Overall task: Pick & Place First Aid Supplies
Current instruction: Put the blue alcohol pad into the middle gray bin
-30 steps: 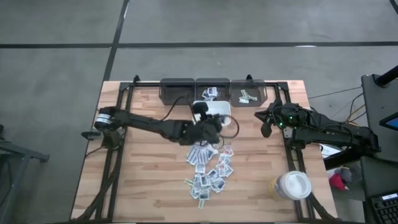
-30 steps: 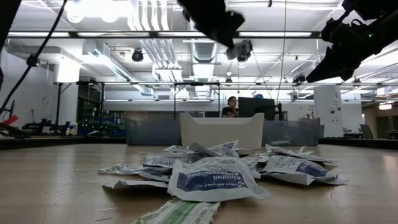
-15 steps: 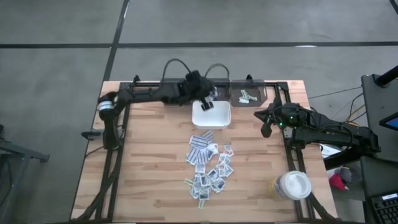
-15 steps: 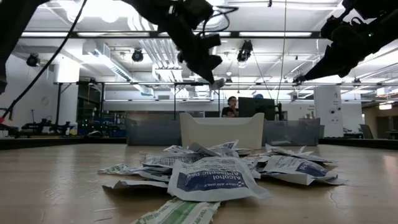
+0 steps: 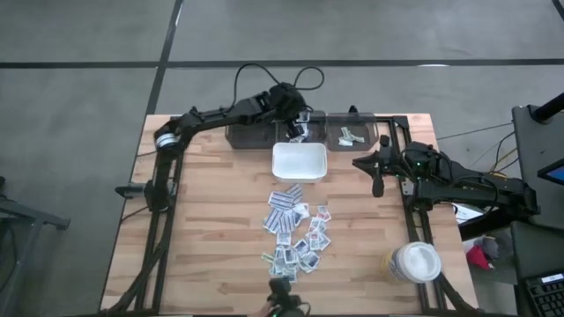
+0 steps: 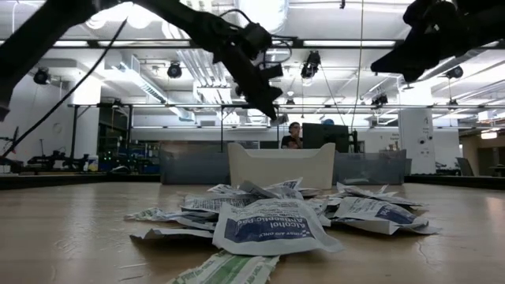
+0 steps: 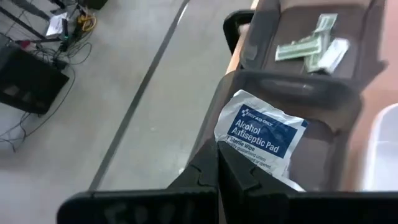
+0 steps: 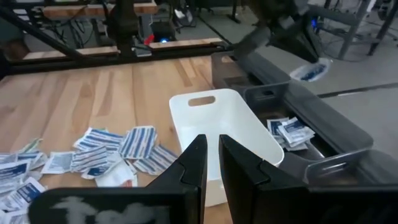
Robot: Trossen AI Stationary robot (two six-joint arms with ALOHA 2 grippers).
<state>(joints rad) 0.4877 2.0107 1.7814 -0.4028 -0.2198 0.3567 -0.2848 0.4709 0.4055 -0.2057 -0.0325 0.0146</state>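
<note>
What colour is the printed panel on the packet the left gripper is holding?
Blue, with white lettering, on the white packet pinched by the left gripper; clearest in the left wrist view.

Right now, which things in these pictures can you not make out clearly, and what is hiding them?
- Pile of packets, high view: print too small to read.
- Bins, low view: contents hidden behind their own walls and the white tray.
- Alcohol pad packet, left wrist view: near corner hidden by the left pincer gripping it.
- Right pincer, right wrist view: nothing seen between its fingers; rear cut by the edge.
</note>
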